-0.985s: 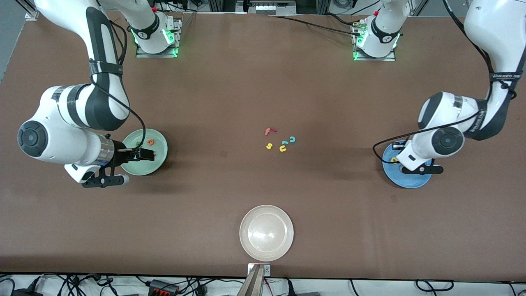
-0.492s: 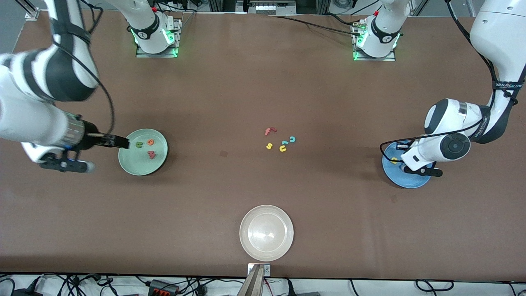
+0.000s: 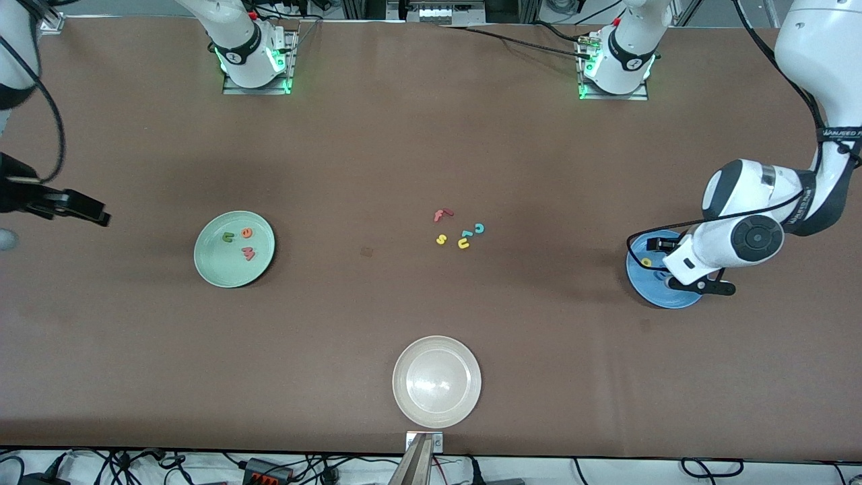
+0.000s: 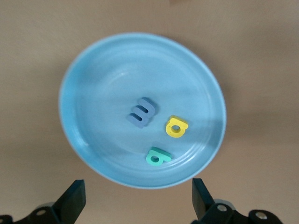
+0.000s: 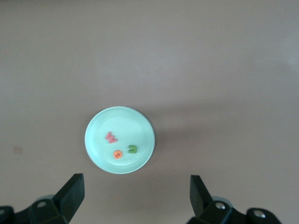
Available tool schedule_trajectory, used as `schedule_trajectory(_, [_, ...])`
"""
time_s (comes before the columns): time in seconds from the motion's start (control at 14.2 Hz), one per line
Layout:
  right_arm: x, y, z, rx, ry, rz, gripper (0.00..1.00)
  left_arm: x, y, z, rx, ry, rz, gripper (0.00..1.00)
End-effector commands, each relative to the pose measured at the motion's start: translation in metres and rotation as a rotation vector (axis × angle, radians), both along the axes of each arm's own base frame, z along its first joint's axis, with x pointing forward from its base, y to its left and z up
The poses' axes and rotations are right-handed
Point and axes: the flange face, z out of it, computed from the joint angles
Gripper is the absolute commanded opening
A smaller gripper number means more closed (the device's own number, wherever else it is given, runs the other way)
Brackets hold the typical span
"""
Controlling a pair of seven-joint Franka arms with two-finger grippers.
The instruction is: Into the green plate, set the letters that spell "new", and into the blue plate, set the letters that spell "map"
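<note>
The green plate (image 3: 214, 266) holds the dark green n (image 3: 229, 236), orange e (image 3: 247, 233) and pinkish-red w (image 3: 248, 253). They also show in the right wrist view, where n (image 5: 132, 149), e (image 5: 117, 154) and w (image 5: 111, 136) lie in the plate (image 5: 135, 126). My right gripper (image 3: 84, 207) (image 5: 135, 191) is open and empty, high over the table's right-arm end, away from the plate. The blue plate (image 3: 663, 296) (image 4: 107, 74), partly hidden by the arm in the front view, holds the blue m (image 4: 142, 112), yellow a (image 4: 176, 127) and teal p (image 4: 158, 157). My left gripper (image 3: 660, 246) (image 4: 138, 203) hangs open and empty over its rim.
A whitish-beige plate (image 3: 437, 381) sits near the front edge. In the middle of the table lie a red f (image 3: 442, 215), yellow s (image 3: 441, 239), yellow u (image 3: 463, 244) and teal c (image 3: 479, 228).
My right arm has risen and swung away from the green plate toward its end of the table, leaving the w in the plate. My left hand has shifted slightly over the blue plate.
</note>
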Motion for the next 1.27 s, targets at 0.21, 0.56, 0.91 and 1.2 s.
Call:
schedule_trajectory(0.21, [-0.024, -0.006, 0.041, 0.002, -0.018, 0.013, 1.00, 0.028, -0.021, 0.143, -0.002, 0.002, -0.159, 1.00])
schedule_trajectory(0.56, [-0.031, -0.005, 0.035, 0.004, 0.033, 0.014, 1.00, 0.021, -0.036, 0.257, -0.098, -0.073, -0.111, 1.00])
schedule_trajectory(0.91, [-0.073, -0.001, 0.027, 0.005, 0.053, 0.038, 1.00, -0.020, -0.022, 0.305, -0.154, -0.139, -0.026, 1.00])
schedule_trajectory(1.2, [-0.091, 0.000, 0.024, -0.011, 0.039, 0.084, 1.00, -0.074, -0.010, 0.318, -0.175, -0.314, 0.022, 1.00])
